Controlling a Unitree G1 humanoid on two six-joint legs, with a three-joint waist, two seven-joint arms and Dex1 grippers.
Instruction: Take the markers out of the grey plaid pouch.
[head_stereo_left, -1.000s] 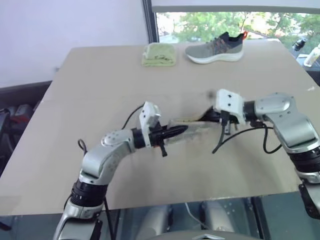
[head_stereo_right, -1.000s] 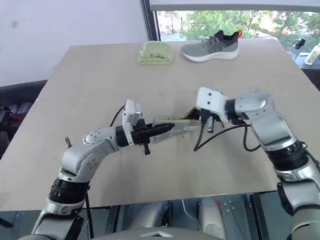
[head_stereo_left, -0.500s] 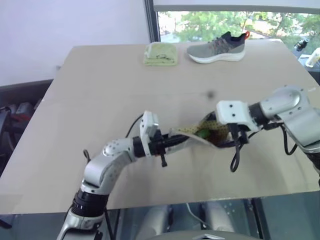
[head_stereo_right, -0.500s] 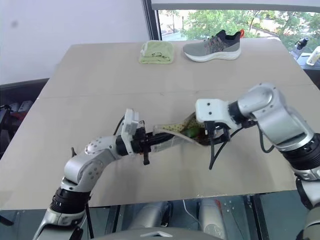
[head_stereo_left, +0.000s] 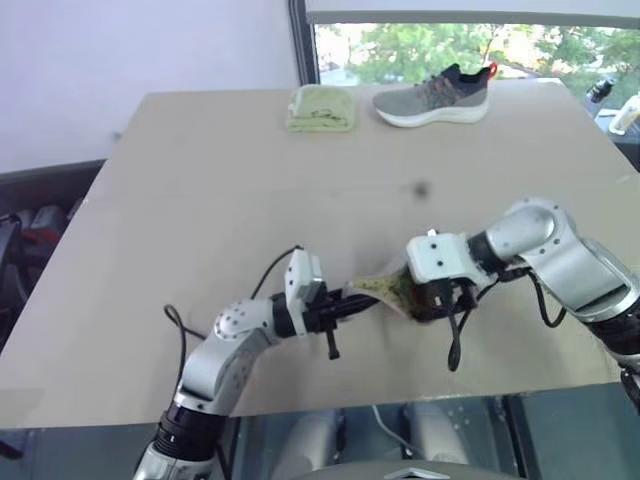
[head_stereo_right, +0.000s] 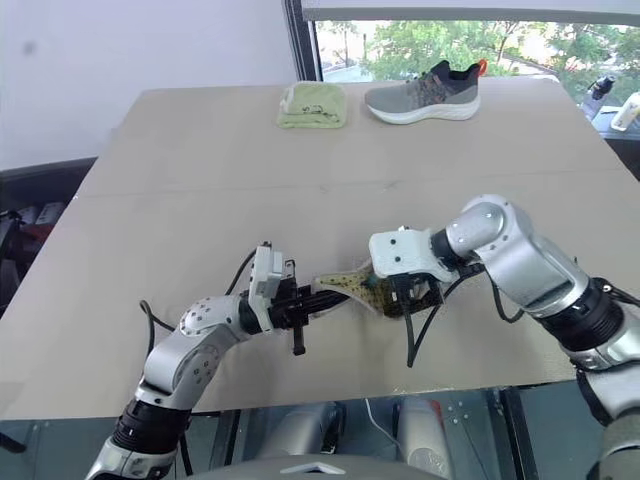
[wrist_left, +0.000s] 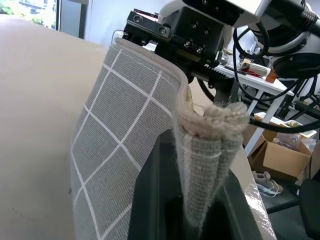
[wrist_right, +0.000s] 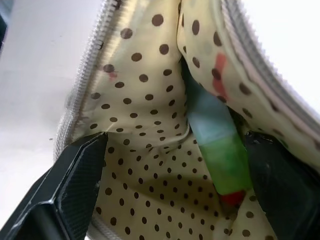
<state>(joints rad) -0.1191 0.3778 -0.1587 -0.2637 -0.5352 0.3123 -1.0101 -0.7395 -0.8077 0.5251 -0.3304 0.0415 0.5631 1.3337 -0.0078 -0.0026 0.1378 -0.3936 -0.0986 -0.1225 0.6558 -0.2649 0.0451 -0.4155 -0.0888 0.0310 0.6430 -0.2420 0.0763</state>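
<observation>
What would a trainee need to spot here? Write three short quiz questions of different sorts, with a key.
1. True or false: the left claw is shut on one end of the grey plaid pouch.
2. Multiple choice: the right claw is A) open inside the pouch mouth, B) shut on the shoe, C) resting on the folded cloth.
3. Fill in: a marker inside the pouch has a ____ body with a red end.

Key: 1 true. 2 A. 3 green.
</observation>
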